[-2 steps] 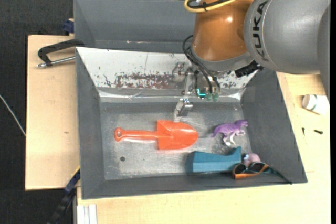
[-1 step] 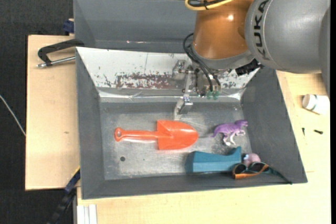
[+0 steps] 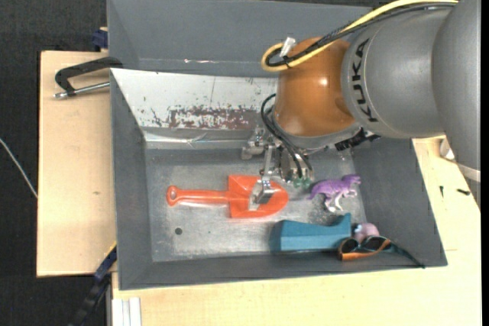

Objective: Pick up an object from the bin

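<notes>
My gripper (image 3: 269,187) hangs below the orange wrist cover, in the middle of the bin, with its fingertips down on the blade of an orange toy shovel (image 3: 229,199). The shovel lies flat, its handle pointing left. One fingertip looks to rest on the blade; whether the fingers grip it is unclear. A purple toy dinosaur (image 3: 336,190) stands just to the right of the gripper.
A teal blue block (image 3: 309,236) lies near the front wall, right of centre. Beside it in the front right corner sit a small pink thing (image 3: 368,230) and orange-rimmed sunglasses (image 3: 364,246). The arm and its cables cover the bin's back right.
</notes>
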Motion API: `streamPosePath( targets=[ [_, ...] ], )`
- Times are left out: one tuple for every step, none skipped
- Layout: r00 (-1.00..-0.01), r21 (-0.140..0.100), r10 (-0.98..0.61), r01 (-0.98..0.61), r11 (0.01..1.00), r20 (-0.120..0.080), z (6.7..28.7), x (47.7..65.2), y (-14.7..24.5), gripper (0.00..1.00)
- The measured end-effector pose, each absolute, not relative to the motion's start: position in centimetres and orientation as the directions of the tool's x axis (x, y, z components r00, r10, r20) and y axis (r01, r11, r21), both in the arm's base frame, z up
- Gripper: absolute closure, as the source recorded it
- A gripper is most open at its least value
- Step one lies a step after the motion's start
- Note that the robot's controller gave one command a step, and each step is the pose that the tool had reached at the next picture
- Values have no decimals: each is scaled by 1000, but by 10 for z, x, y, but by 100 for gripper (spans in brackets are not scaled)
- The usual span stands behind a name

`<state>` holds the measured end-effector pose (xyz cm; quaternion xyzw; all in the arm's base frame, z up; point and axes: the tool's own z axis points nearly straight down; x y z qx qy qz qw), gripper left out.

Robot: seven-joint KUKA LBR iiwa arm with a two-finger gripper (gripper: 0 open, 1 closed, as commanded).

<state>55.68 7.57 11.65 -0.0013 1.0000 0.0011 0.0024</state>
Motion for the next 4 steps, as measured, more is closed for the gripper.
streamPosePath(
  targets=[
    [-1000,2,-21,-21,1000,-1,71,541,75,0],
    [-992,2,124,124,992,-3,104,546,73,0],
    [-999,1,44,44,999,-3,93,544,75,0],
    [-953,2,303,303,953,-1,76,554,88,100]
  ],
)
